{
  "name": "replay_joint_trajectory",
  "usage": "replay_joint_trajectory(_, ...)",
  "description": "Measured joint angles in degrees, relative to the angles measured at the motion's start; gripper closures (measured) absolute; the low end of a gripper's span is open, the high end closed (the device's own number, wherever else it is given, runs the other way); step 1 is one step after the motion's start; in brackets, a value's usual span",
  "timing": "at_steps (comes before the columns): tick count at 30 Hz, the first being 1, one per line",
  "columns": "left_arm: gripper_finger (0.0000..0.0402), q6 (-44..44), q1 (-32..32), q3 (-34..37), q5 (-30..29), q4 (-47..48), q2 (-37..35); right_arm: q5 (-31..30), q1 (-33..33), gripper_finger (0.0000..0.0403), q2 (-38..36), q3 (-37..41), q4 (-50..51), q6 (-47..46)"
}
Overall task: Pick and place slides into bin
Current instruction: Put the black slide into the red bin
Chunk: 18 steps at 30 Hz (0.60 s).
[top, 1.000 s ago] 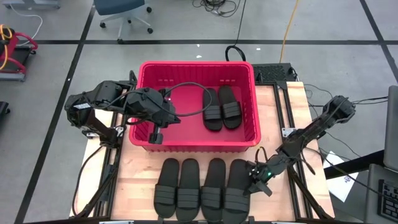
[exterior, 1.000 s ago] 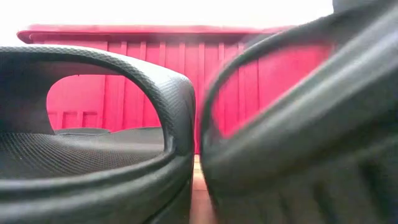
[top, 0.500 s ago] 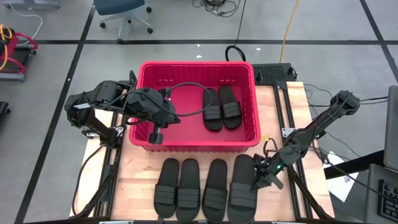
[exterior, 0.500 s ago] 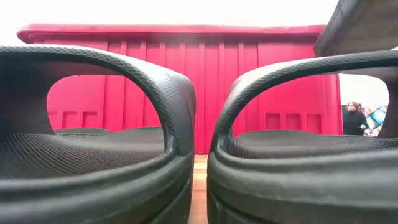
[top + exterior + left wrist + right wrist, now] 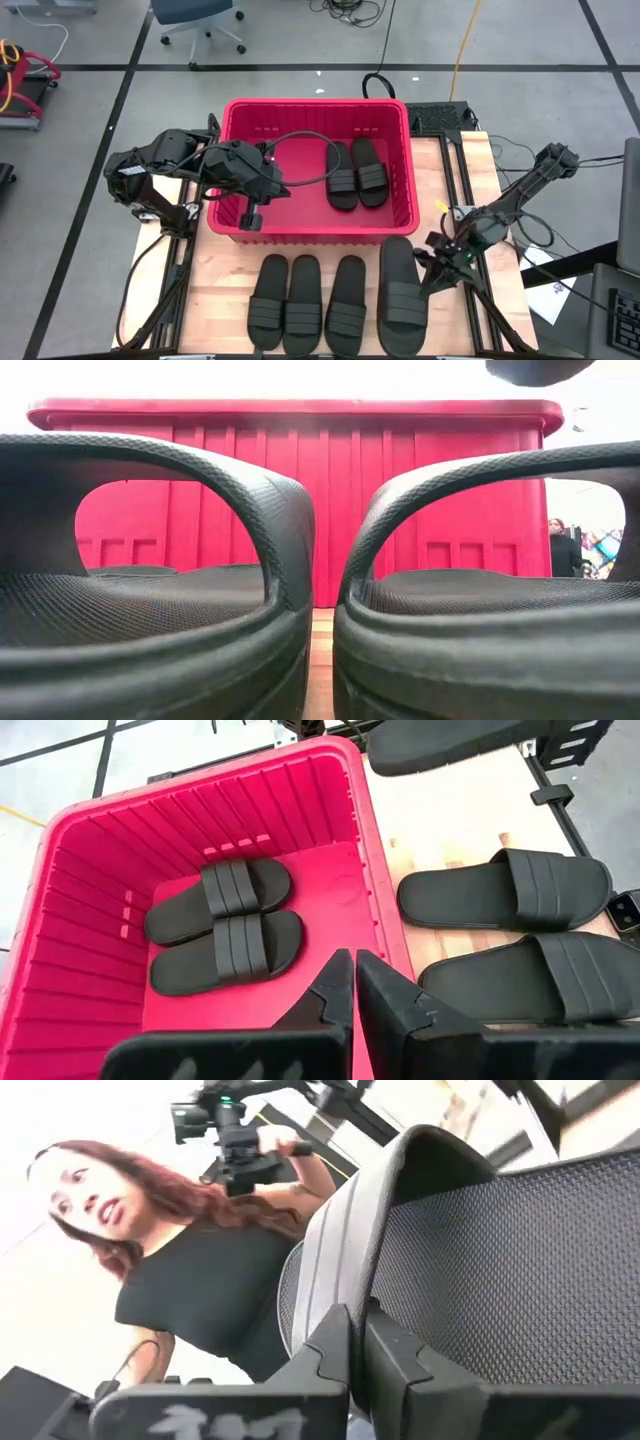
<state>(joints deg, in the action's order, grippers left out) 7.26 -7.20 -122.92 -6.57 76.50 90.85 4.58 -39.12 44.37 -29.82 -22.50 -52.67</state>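
The wooden bench (image 5: 225,275) holds a big red bin (image 5: 315,112), and everything here is placed from that bin. The bin sits at the far middle of the bench.

Inside the bin, on its right side, lie two black slides (image 5: 356,173), side by side and touching, flat on the bin floor.

In front of the bin, on the bench, lie three more slides (image 5: 309,302) in a row, close together, toes pointing away from the bin. Just right of that row is a fourth slide (image 5: 401,290). It reaches nearer to the bin's front wall than the other three, and it is lifted off the bench.

The right end effector (image 5: 447,262) is in front of the bin's right corner, at the right edge of that fourth slide. Its fingers are closed on the slide's side, as the right wrist view shows with the fingers (image 5: 340,1350) pinched tight on the black rim.

The left end effector (image 5: 251,217) hangs over the left part of the bin, high above the floor inside. Its fingers are closed and hold nothing.

Beyond the bench a person (image 5: 190,1280) in a black top shows.
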Motion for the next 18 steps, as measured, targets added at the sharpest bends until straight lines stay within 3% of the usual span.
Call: replay_joint_trajectory(18, 0.0389, -1.4, 2.4, 0.0, 0.0, 0.0, 0.0, -10.5, 0.3, 0.0402, -3.8, -3.7, 0.0, 25.9)
